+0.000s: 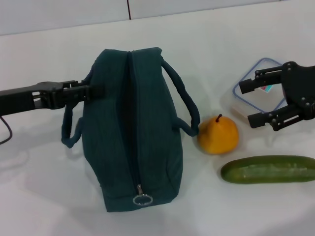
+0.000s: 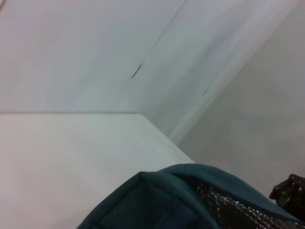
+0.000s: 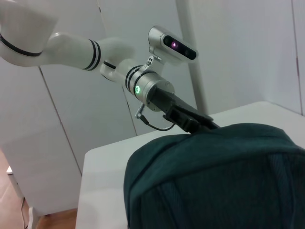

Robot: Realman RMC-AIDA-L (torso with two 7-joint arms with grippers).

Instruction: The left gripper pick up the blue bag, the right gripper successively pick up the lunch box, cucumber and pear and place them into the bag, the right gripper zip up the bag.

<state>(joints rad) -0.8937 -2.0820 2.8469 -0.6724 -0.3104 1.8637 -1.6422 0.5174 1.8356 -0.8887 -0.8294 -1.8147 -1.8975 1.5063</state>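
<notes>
The blue bag (image 1: 130, 128) is sitting on the white table (image 1: 44, 191), its dark teal fabric finely ribbed and soft-looking, its body bulging in a rounded block. A zipper is running along its top seam and ending at a metal ring pull (image 1: 142, 198) at the near end. Two padded loop handles are curving out, one on each side. In the left wrist view a strip of silver quilted lining (image 2: 228, 205) is showing just inside the bag's edge.

The left gripper (image 1: 91, 92) is reaching in from the robot's left at the bag's upper side by the left handle; whether its fingers are pinching the fabric or handle cannot be told. In the right wrist view its silver wrist with a green light (image 3: 138, 89) is showing behind the bag's rounded top.

The right gripper (image 1: 252, 102) is hovering with its two black fingers spread wide over the lunch box (image 1: 246, 98), a clear plastic container with rounded corners and a blue-rimmed lid, gripping nothing.

The pear (image 1: 218, 135), smooth, round and yellow-orange with a short dark stem, is lying just beside the bag's right handle. The cucumber (image 1: 268, 169), long, dark green and slightly mottled, is lying near the pear toward the robot.
</notes>
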